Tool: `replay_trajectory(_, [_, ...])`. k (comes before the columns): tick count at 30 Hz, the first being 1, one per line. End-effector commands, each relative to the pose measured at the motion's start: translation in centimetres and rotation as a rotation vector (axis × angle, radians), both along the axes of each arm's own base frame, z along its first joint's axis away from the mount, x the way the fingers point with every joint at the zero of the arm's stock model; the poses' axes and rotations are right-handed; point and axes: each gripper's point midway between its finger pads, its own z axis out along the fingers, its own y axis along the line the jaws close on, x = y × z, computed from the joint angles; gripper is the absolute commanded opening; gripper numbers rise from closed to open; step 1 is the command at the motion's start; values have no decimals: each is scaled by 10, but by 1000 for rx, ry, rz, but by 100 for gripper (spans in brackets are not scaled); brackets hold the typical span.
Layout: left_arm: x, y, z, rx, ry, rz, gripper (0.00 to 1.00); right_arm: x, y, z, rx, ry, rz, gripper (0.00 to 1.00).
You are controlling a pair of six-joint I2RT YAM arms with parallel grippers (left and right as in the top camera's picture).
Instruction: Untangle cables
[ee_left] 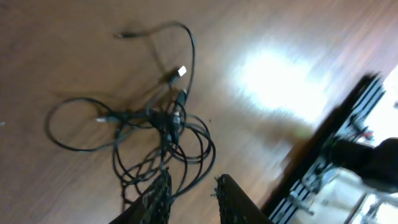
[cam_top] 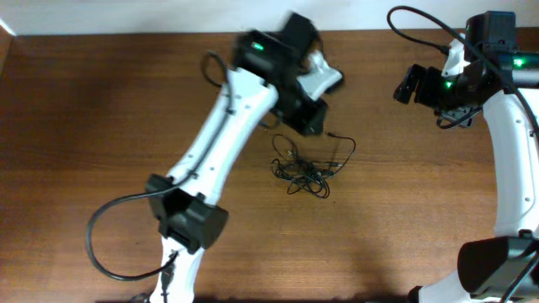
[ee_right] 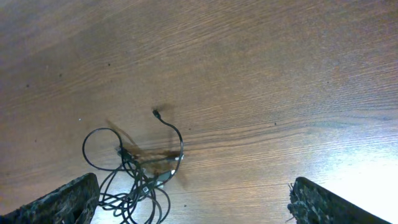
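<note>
On the wooden table, near its middle: cables, thin and black, in one loose clump of overlapping loops. Small plug ends stick out, and one free end curls toward the table's far edge. Over the table, just beyond its middle: left gripper, fingers a little apart with nothing between them; the loops lie well below the fingertips. Over the table's far right part: right gripper, jaws spread wide, empty.

No legible text, label or number anywhere
</note>
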Motion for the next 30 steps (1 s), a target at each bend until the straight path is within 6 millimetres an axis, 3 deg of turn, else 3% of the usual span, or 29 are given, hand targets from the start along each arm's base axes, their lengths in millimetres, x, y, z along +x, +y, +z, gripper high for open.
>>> replay_trajectory(1, [-10,5,-47,151,28,-3,25,2,1,5,-6,-22,38,99])
replay_trajectory(5, [-21,6,-96,164,106,-26,38,3,1,6,-6,-27,37,99])
replay_trajectory(7, [-27,6,-129,160,140,-34,35,3,0,6,-12,-27,35,99])
replay_trajectory(12, [-38,20,-181,205,178,20,30,5,0,7,-13,-35,35,99])
replay_trajectory(15, [-42,24,-201,215,192,69,26,6,-1,7,-13,-38,35,100])
replay_trajectory(19, [-43,24,-214,210,203,141,20,8,-1,7,-14,-45,35,100])
replay_trajectory(21, [-41,22,-213,205,198,143,0,7,-1,7,-14,-45,35,100])
replay_trajectory(24, [-27,22,-185,150,228,202,0,7,2,8,-5,-44,39,100])
replay_trajectory(27, [2,34,-99,38,161,265,0,7,18,12,74,-63,106,97])
replay_trajectory(30, [16,38,-27,-61,28,283,0,5,45,22,203,-94,199,92])
